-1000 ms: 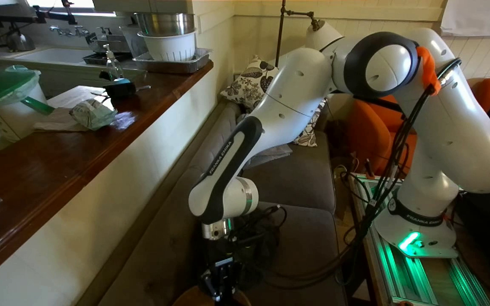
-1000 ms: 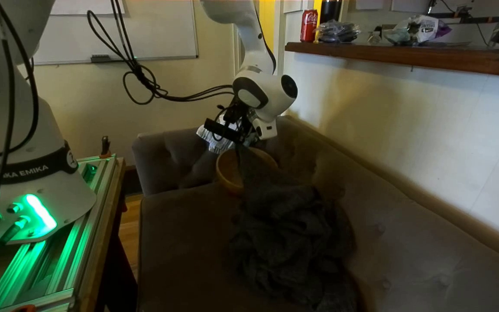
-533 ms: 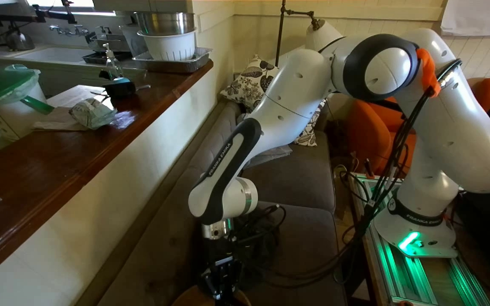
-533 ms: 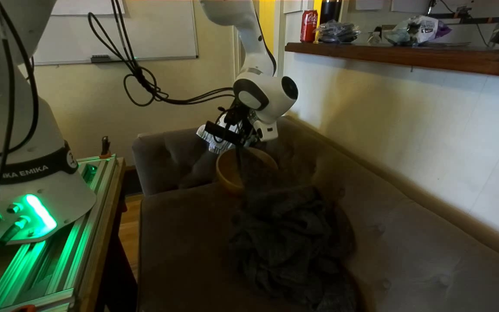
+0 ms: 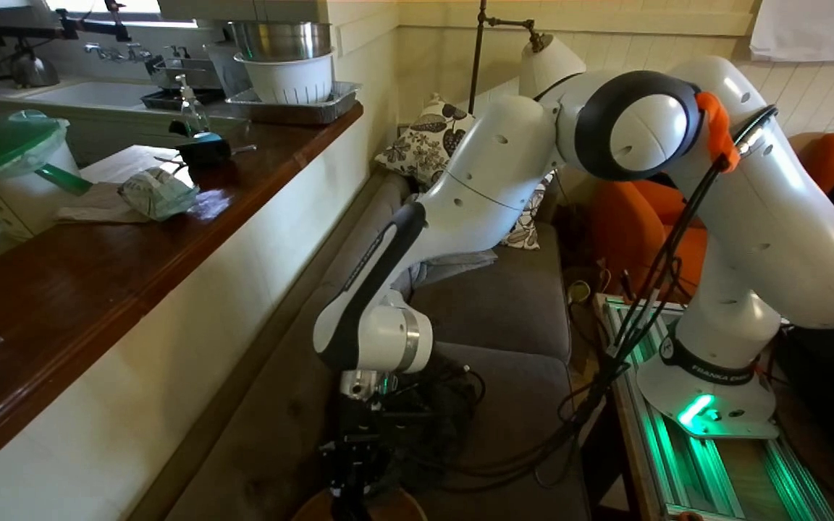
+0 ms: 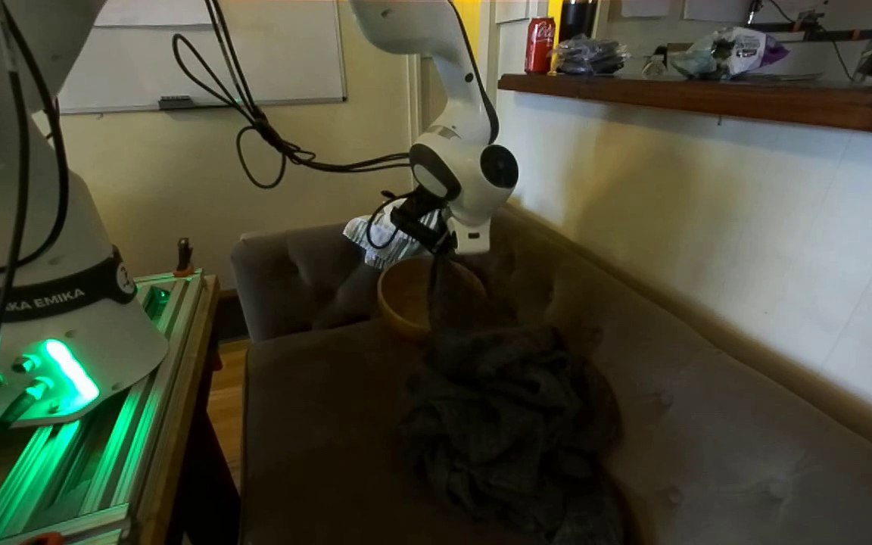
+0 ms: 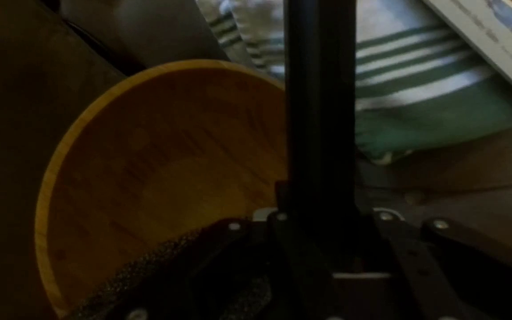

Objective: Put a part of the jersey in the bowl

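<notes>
Hangs over the cushioned surface [image 6: 315,431], nearer its backrest [image 6: 678,363] than a moment ago, through a small swing of the white arm [image 6: 466,168]. Leaves most of the dark jersey [image 6: 512,431] heaped on the surface just beside the wooden bowl [image 6: 403,299], yet pulls a raised strip [image 6: 450,299] along, now in front of the bowl in an exterior view and against part of its mouth in the wrist view. Holds that strip's upper end in the narrowed gripper [image 5: 350,499]. Likely means lining up, with lowering and release next.
</notes>
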`<state>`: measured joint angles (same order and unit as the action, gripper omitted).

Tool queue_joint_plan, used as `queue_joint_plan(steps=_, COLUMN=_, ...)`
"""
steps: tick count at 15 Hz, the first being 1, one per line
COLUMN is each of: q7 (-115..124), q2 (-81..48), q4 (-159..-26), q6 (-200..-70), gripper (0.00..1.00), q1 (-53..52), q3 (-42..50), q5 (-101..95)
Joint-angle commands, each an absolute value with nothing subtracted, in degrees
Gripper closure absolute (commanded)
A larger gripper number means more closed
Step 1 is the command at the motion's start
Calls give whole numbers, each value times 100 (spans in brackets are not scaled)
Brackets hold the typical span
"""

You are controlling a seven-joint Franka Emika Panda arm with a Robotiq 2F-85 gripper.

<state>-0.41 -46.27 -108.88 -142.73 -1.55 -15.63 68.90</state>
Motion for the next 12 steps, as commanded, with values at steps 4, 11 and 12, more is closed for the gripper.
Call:
queue_joint_plan(steps=4, q7=421, q2=-5199, q4=-10282, q6=-16026, gripper=92, q1=-1404, q3=-972, q5=7381)
queue_joint_plan(steps=11, q7=3206, q2=-6332, q4=-9507, q6=-15916, gripper=92, q1=-2964, q3=431, q5=4960)
queue_joint_plan(steps=12, q7=3515, q2=-6461, q4=-9309, q6=-15792, gripper=92, q1=-3045, q3=555, q5=4680)
